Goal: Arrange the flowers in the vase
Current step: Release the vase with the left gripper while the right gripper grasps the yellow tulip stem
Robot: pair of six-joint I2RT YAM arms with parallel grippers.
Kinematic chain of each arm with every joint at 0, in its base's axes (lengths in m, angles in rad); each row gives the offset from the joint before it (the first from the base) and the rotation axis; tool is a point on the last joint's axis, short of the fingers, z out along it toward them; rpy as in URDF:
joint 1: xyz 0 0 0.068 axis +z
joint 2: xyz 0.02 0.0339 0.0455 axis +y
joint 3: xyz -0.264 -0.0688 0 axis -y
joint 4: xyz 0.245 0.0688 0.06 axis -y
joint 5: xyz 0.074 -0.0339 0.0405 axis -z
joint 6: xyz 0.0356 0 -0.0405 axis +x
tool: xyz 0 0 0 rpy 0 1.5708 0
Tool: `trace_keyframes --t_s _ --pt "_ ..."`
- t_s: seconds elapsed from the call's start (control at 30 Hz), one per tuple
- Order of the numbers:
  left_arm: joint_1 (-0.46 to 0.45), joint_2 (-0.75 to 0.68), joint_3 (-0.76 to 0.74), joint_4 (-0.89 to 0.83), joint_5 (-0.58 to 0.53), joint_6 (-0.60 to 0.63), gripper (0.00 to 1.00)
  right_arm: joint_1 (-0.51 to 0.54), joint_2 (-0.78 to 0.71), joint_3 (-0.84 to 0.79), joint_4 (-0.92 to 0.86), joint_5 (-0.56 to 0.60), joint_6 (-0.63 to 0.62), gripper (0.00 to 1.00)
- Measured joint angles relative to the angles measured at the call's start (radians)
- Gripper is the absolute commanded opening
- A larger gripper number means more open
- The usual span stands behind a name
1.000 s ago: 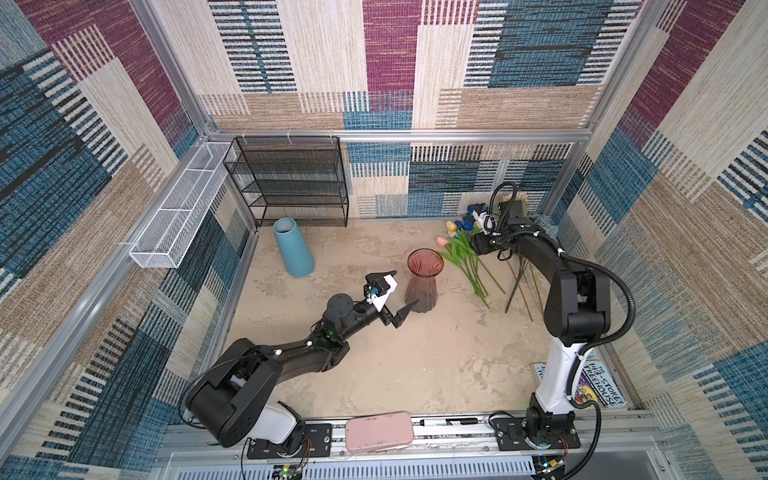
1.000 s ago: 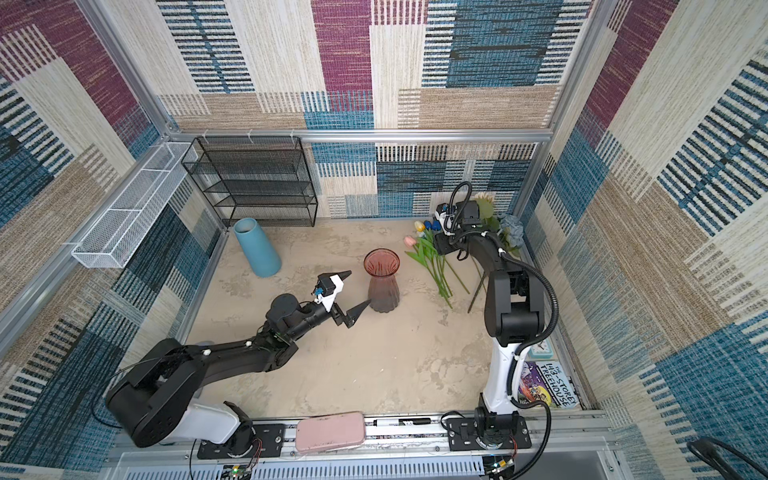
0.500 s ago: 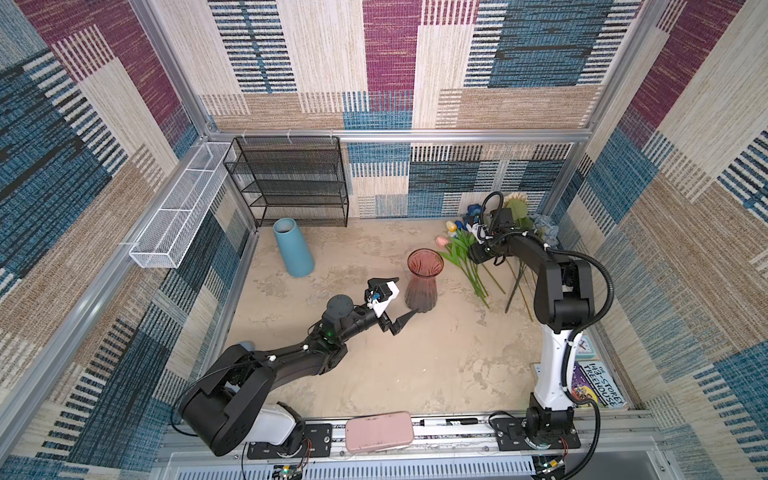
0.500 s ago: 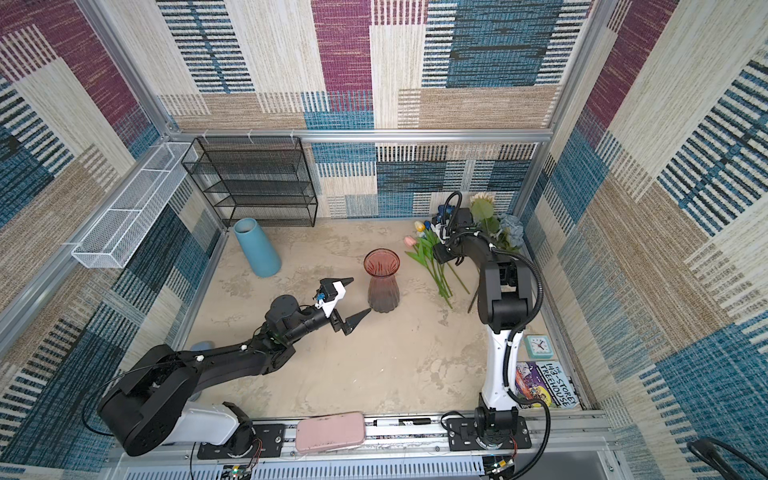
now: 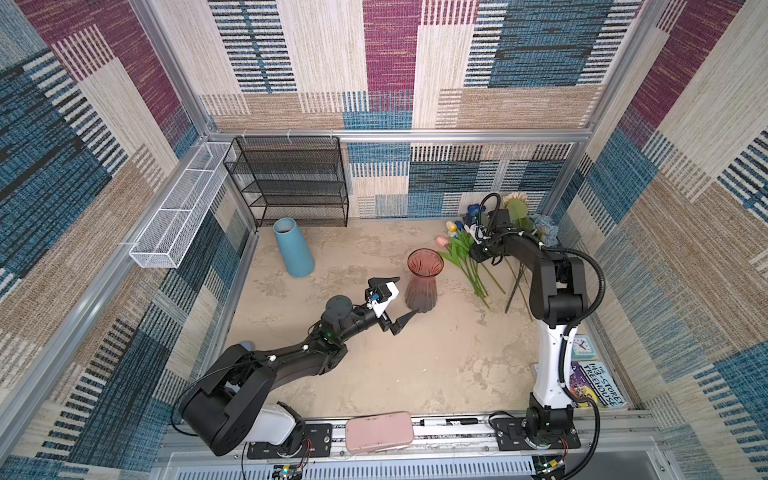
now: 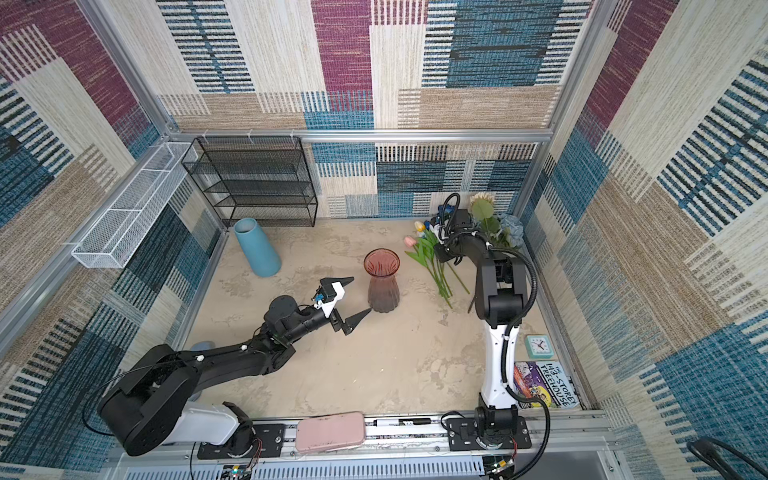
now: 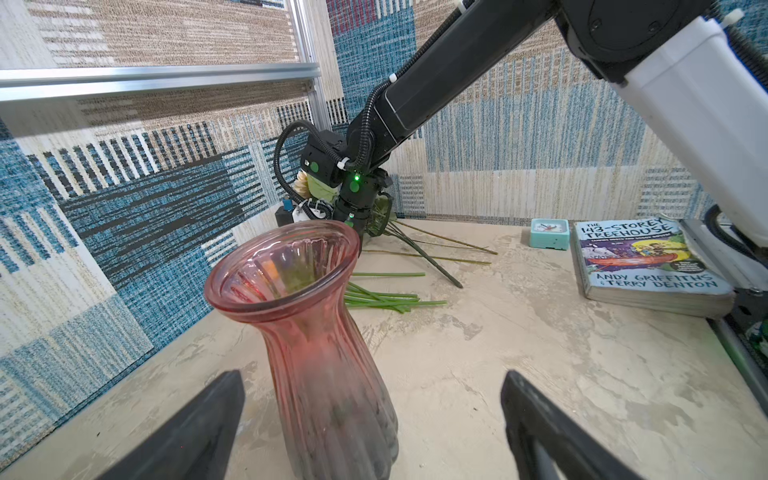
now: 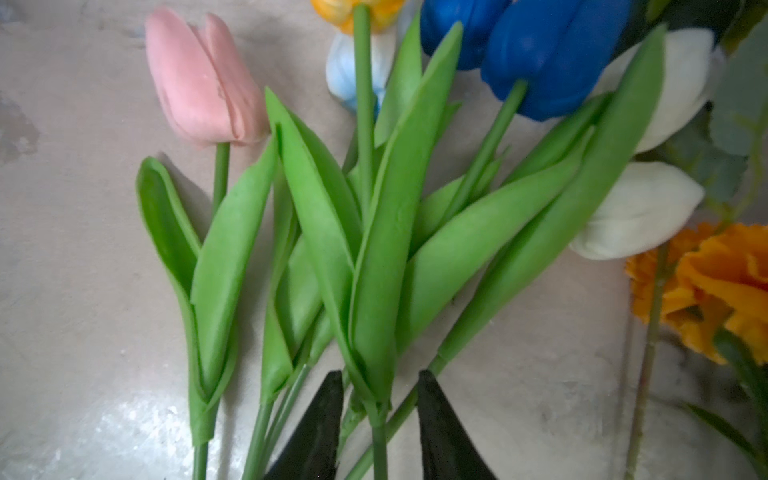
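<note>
The pink ribbed glass vase [image 5: 423, 286] [image 6: 383, 286] [image 7: 316, 332] stands upright mid-floor. My left gripper [image 5: 408, 294] [image 6: 362, 294] [image 7: 370, 374] is open wide, its fingers just short of the vase's upper part without touching it. The flowers [image 5: 461, 249] [image 6: 428, 253] lie on the floor at the back right. They include a pink tulip [image 8: 199, 83], blue tulips [image 8: 552, 54], white tulips [image 8: 640, 212] and an orange pompom bloom [image 8: 715, 286]. My right gripper [image 5: 473, 254] [image 8: 380, 376] is low over the tulip stems. Its jaws stand narrow around three stems, and floor shows between those stems.
A cream sunflower [image 5: 515, 205] and a dusty-blue bunch [image 5: 544, 230] sit in the back right corner. A blue vase [image 5: 291, 247] stands before the black wire rack [image 5: 291, 183]. A white wire basket [image 5: 178, 212] hangs on the left wall. A book [image 5: 598, 384] and clock [image 5: 584, 346] lie right.
The right gripper has dropped onto the tulip stems and its jaws have narrowed a lot. The left gripper has shifted slightly to the front and stayed wide open.
</note>
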Motion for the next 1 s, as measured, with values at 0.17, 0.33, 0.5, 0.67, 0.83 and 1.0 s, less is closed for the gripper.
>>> trace_keyframes --t_s 0.17,0.33,0.5,0.67,0.83,1.0 --pt "-0.002 -0.006 -0.023 0.014 0.000 0.000 0.99 -0.002 -0.006 -0.015 0.013 -0.019 -0.006 0.22" --pt "-0.002 -0.014 -0.029 0.021 -0.001 0.000 0.99 -0.002 -0.017 -0.029 0.029 -0.033 -0.017 0.14" --pt "-0.006 -0.027 -0.029 0.021 -0.002 0.000 0.99 -0.002 -0.059 -0.056 0.037 -0.045 -0.022 0.09" --pt "-0.006 -0.038 -0.030 0.021 -0.005 0.003 0.99 -0.002 -0.100 -0.084 0.067 -0.058 -0.022 0.06" --pt "-0.008 -0.058 -0.038 0.028 -0.027 0.003 0.99 -0.002 -0.179 -0.143 0.084 -0.089 -0.002 0.04" --pt "-0.008 -0.107 -0.037 0.045 -0.056 0.001 0.99 -0.002 -0.324 -0.175 0.103 -0.166 0.078 0.04"
